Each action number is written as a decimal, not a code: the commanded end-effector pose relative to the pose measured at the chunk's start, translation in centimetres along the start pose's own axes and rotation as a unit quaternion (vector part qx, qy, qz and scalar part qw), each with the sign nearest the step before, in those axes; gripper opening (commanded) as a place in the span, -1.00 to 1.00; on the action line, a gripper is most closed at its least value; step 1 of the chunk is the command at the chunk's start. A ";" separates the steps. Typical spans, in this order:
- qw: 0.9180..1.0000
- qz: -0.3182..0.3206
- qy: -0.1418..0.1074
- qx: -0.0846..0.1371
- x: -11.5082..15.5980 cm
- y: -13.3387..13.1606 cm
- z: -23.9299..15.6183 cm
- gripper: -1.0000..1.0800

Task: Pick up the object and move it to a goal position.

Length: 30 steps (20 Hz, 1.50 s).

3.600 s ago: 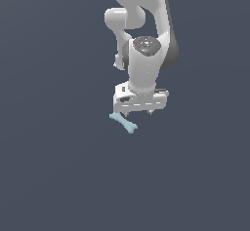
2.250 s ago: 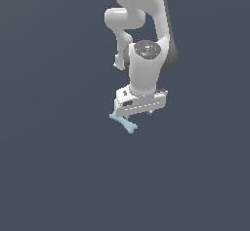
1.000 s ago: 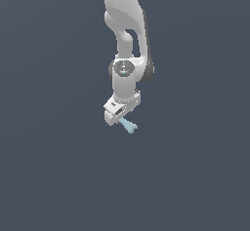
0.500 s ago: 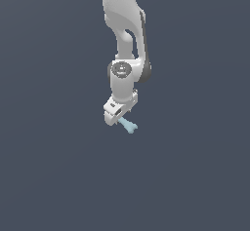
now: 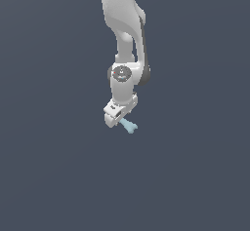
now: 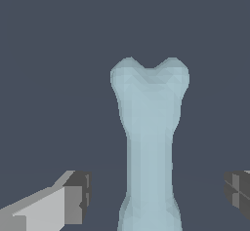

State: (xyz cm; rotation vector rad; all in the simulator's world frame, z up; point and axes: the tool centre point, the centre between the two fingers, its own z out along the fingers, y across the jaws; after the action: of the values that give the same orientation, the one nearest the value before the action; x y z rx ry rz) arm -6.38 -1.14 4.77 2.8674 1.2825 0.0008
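Observation:
The object (image 5: 129, 125) is a small pale light-blue bone-shaped piece lying on the dark grey floor. In the exterior view its one flared end sticks out to the right from under my gripper (image 5: 115, 122), which hangs low over it. In the wrist view the object (image 6: 150, 127) runs lengthwise between the two fingers (image 6: 78, 196), with a gap of floor on each side of its shaft. My gripper (image 6: 156, 196) is open and touches nothing. The object's near end is cut off by the wrist view's edge.
Plain dark grey floor (image 5: 195, 176) lies all around. The white arm (image 5: 124, 25) rises straight up from the gripper out of the picture. Nothing else shows.
The hand has turned about its axis since the oldest frames and has sunk slightly towards the object over the last second. The object has stayed in place.

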 end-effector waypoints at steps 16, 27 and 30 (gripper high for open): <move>1.000 -0.001 0.000 0.000 0.0 0.0 3.4 -1.00; 1.000 -0.001 0.000 0.000 -0.4 0.2 2.4 -1.00; 1.000 -0.001 0.000 0.000 -0.8 0.4 1.2 -1.00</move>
State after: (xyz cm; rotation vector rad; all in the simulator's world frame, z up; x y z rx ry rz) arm -6.60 -1.74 2.91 2.8663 1.2865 -0.0010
